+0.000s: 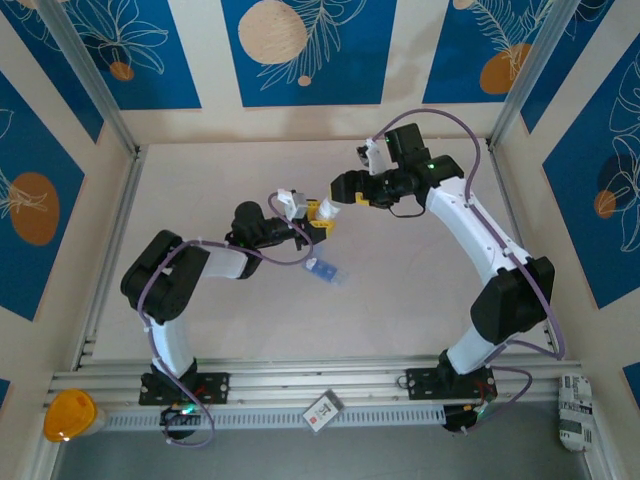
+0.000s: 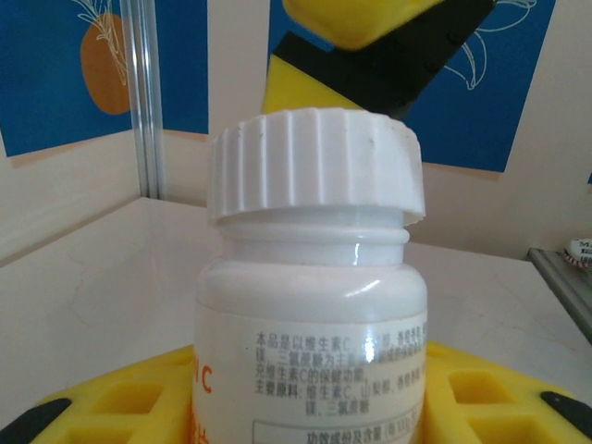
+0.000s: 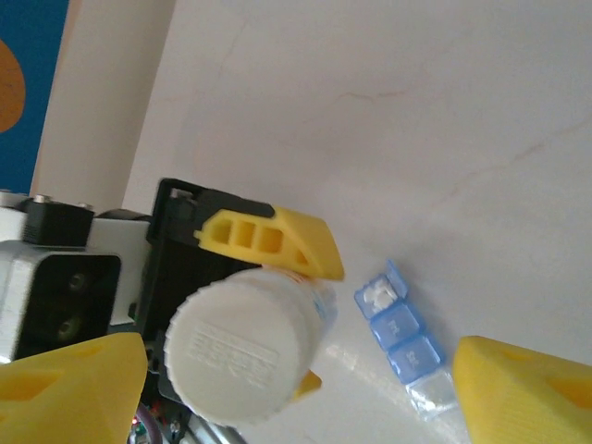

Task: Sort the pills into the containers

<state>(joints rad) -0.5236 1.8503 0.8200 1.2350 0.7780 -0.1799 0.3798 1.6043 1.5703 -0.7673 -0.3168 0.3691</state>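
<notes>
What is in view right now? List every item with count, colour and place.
pill bottle: one, white with a ribbed white cap, held in the left gripper
pill box: one, translucent blue, on the table beside the bottle, one end compartment open
tub: one, orange, near-left corner beside the rail
card: one, white, on the near rail
table: one, pale, walled by blue patterned panels
left gripper: one, yellow fingers, shut on the pill bottle
right gripper: one, yellow fingers, open, close to the bottle's cap
</notes>
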